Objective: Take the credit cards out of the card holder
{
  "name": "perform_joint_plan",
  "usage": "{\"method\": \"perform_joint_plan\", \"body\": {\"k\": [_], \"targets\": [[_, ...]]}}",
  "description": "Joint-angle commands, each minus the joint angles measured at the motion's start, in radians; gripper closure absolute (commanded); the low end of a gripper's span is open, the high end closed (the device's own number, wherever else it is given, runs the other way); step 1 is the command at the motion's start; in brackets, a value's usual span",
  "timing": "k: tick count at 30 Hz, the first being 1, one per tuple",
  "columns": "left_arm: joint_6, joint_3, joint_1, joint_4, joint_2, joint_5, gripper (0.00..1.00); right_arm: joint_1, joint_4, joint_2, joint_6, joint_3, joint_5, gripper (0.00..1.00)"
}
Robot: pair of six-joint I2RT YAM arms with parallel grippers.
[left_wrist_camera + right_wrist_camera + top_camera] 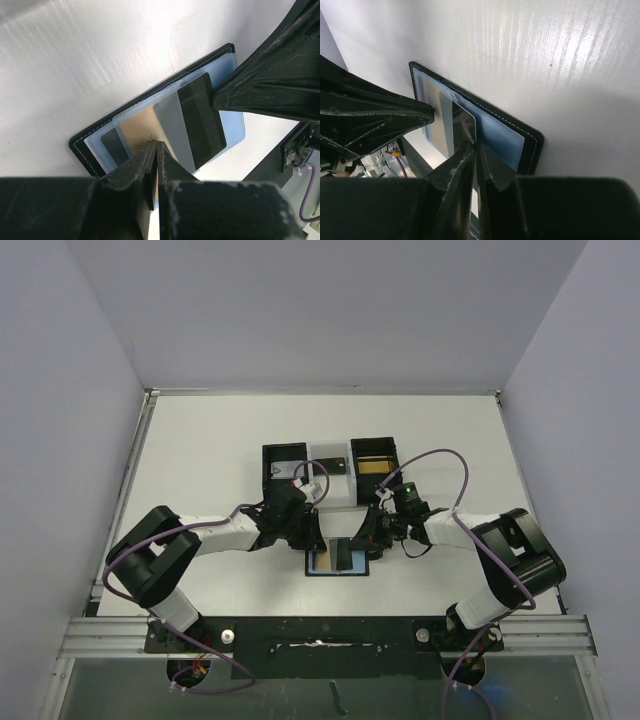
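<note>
Slide the credit cards (192,125) flat and sideways out of the open card holder (337,562), in whose pockets they lie. Keep left gripper (156,146), over its left side, and right gripper (474,145), over its right, jaws together at card edges.

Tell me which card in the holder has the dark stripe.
The grey card, with the wide dark band along it; the gold-tan card beside it shows none.

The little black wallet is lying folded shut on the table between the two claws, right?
No, the card holder lies spread open, not folded shut, on the table between the left gripper and right gripper, with credit cards showing inside. The left wrist view shows it.
</note>
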Motion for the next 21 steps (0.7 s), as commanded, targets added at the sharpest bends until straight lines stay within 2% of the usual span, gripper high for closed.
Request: {"method": "perform_joint_plan", "body": {"k": [1,4,8,11,15,21], "targets": [[0.038,0.003,-0.003,-0.05,0.034,-0.024,0.96,0.009,0.103,-0.025,0.068,-0.025,-0.012,0.86],[0.041,0.009,-0.007,-0.054,0.035,-0.023,0.97,0.018,0.132,-0.033,0.103,-0.048,0.008,0.72],[0.038,0.009,-0.008,-0.059,0.026,-0.019,0.97,0.032,0.137,-0.038,0.127,-0.068,0.047,0.66],[0.043,0.01,-0.011,-0.054,0.007,-0.011,0.95,0.038,0.18,-0.038,0.162,-0.099,0.066,0.65],[0.069,0.035,-0.018,-0.063,-0.021,0.014,0.88,0.04,0.258,-0.043,0.211,-0.144,0.076,0.66],[0.097,0.071,-0.027,-0.073,-0.052,0.039,0.83,0.04,0.28,-0.04,0.22,-0.158,0.086,0.68]]}}
